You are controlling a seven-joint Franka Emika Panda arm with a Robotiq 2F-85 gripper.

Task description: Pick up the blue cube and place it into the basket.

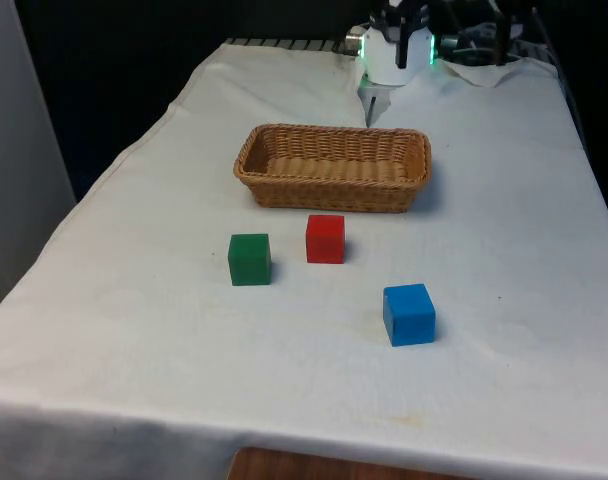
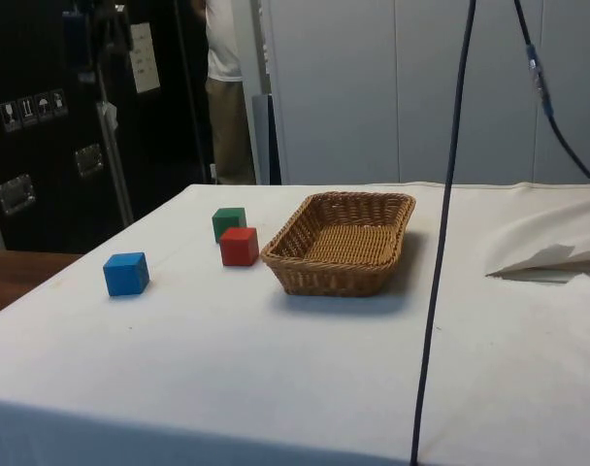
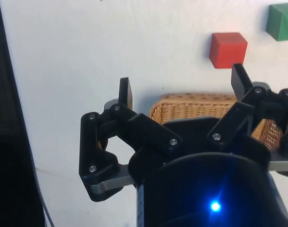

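We see the blue cube [image 1: 409, 314] on the white-clothed desk [image 1: 134, 330] at the near side, toward the front view's right — well apart from the basket [image 1: 332, 167] and untouched. The basket sits farther back, near the middle of the desk, long side facing us, with nothing inside that we can make out. Between the two lie a red cube [image 1: 325, 239] just near of the basket's front wall and a green cube [image 1: 249, 259] a little to the front view's left of the red one; the two are near each other but not touching.

In the wrist view the gripper [image 3: 182, 90] hangs above the far part of the desk — its fingers [image 3: 126, 93] spread wide apart, holding nothing — with the basket's rim, the red cube and the green cube beyond them.

In the side view a person [image 2: 226, 87] stands behind the desk, and a black cable [image 2: 448, 223] hangs down in front.
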